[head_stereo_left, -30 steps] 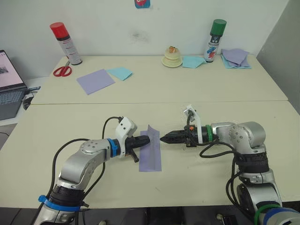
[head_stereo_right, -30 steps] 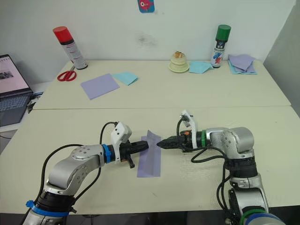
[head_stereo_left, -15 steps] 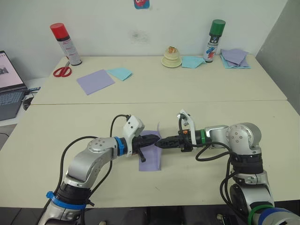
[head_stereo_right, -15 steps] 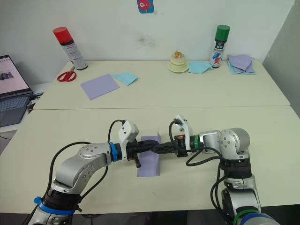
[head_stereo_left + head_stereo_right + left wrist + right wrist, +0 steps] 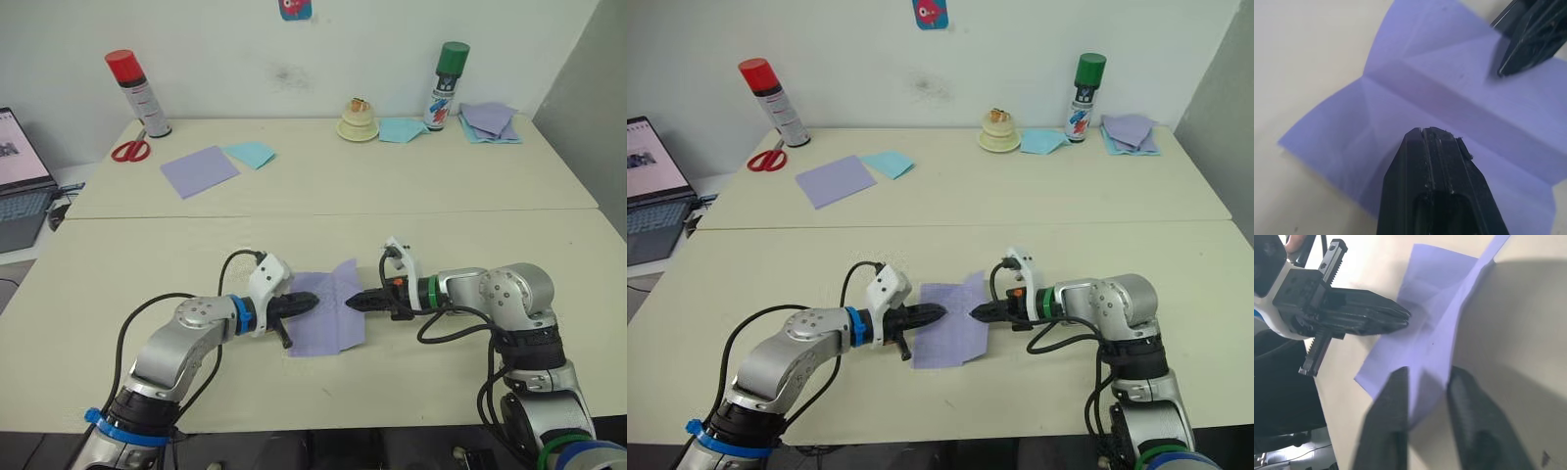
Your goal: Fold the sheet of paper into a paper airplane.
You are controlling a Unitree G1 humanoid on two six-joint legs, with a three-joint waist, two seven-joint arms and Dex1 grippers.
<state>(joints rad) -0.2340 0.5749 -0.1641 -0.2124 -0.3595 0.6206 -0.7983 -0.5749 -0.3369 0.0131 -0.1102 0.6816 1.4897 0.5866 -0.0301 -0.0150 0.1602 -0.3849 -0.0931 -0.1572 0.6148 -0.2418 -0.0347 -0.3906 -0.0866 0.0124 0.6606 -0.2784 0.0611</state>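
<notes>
Your left gripper [image 5: 312,300] has its two fingers pressed together with nothing between them, and its tip rests on the left half of the sheet of paper [image 5: 324,324]. That sheet lies opened out on the near table [image 5: 118,294] between your two arms, with a centre crease visible in the left wrist view. Its right edge is lifted off the surface. Your right gripper [image 5: 353,304] meets that raised edge; in the right wrist view the fingers [image 5: 1469,411] stand apart with the paper's edge running between them.
</notes>
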